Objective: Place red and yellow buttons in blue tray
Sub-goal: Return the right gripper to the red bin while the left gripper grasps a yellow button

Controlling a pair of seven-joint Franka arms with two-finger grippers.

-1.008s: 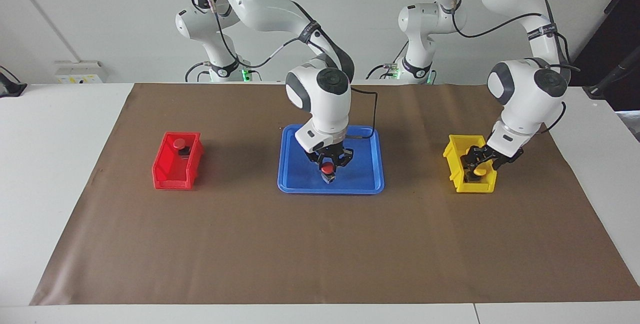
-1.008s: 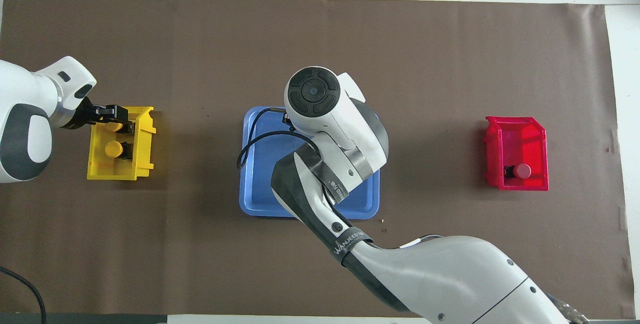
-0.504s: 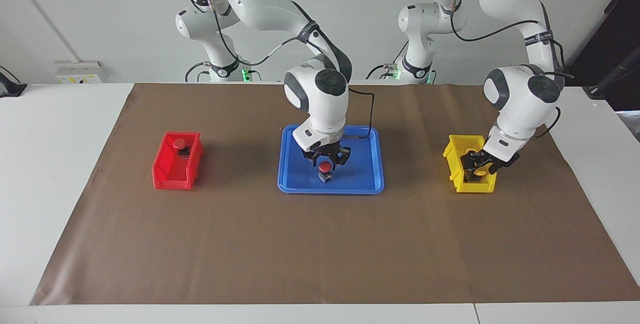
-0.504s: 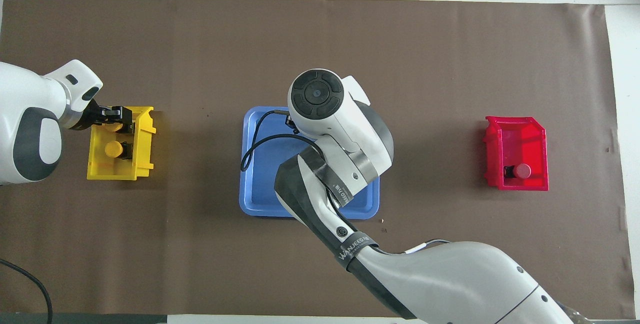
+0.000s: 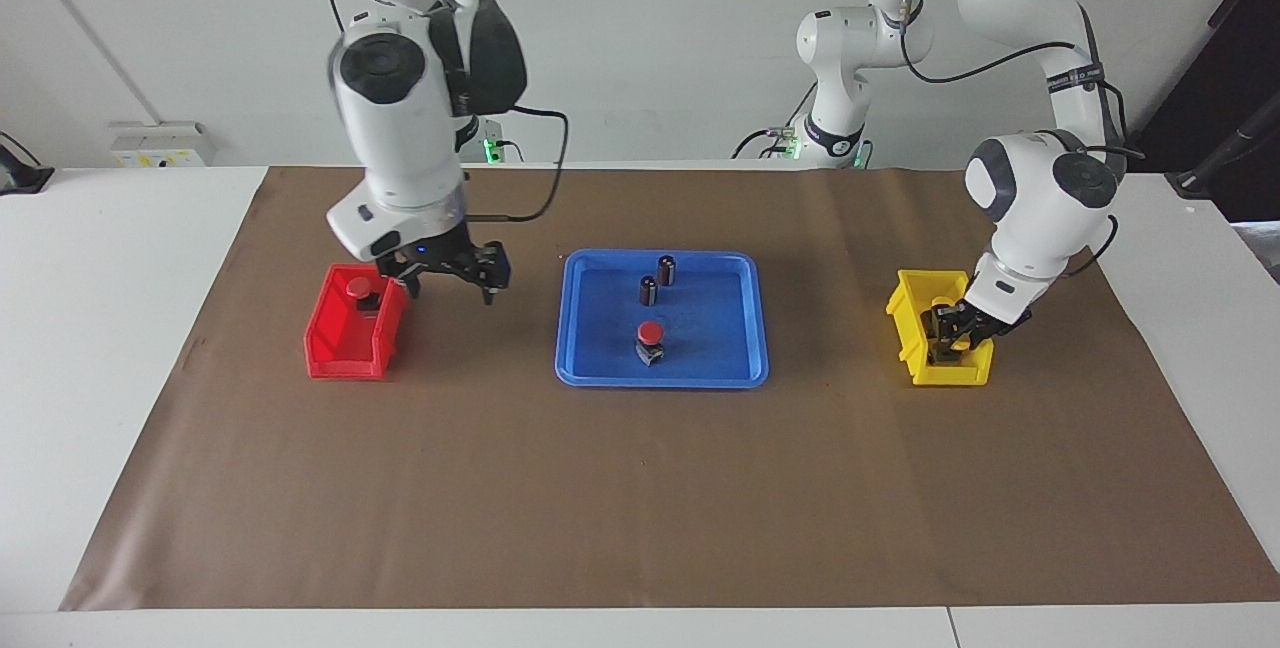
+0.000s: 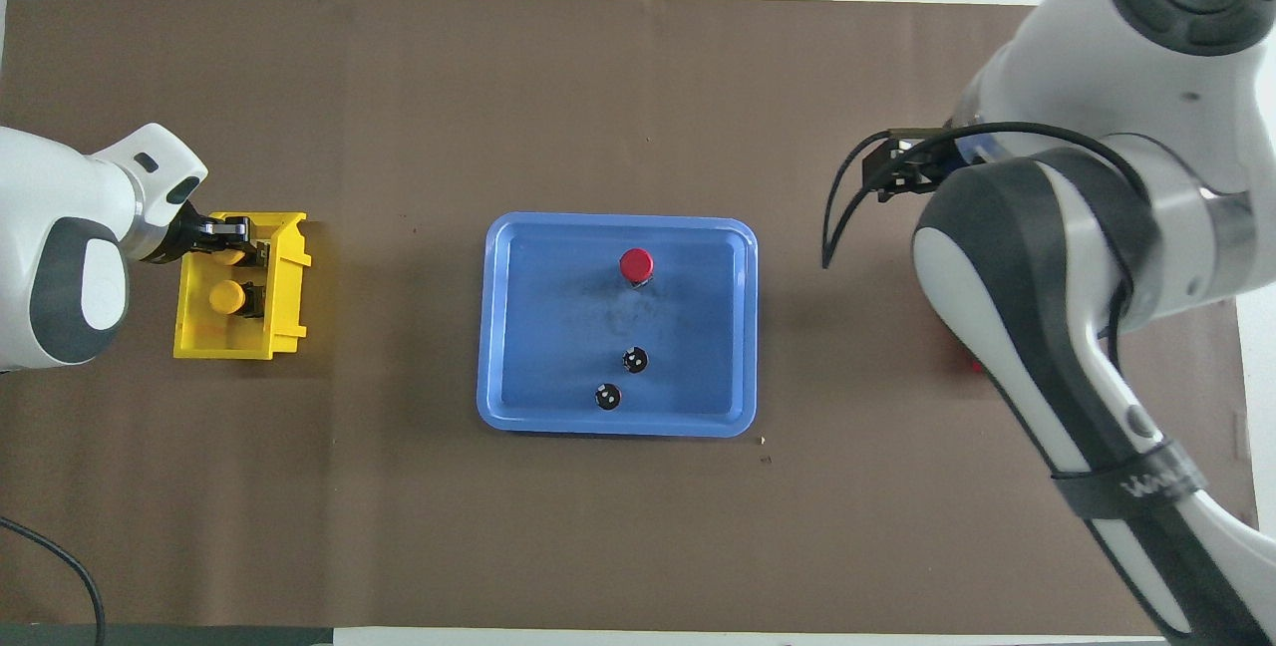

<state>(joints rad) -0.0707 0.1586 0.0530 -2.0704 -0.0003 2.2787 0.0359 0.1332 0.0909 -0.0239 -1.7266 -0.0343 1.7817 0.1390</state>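
One red button (image 5: 650, 333) (image 6: 636, 265) stands alone in the blue tray (image 5: 720, 328) (image 6: 558, 327). A second red button (image 5: 358, 286) sits in the red bin (image 5: 350, 338). My right gripper (image 5: 450, 286) hangs open and empty high above the mat between the tray and that bin; in the overhead view the right arm hides it. My left gripper (image 5: 955, 331) (image 6: 234, 242) is down inside the yellow bin (image 5: 915, 343) (image 6: 284, 302), shut on the yellow button (image 6: 227, 252) farther from the robots. The other yellow button (image 6: 227, 297) lies beside it in the bin.
Two dark capless cylinders (image 5: 666, 270) (image 5: 648, 290) stand in the tray, nearer to the robots than the red button. A brown mat (image 5: 640, 488) covers the table. In the overhead view the right arm hides nearly all of the red bin.
My right gripper opened, left the red button in the tray, rose and swung toward the red bin. My left gripper closed on a yellow button in the yellow bin.
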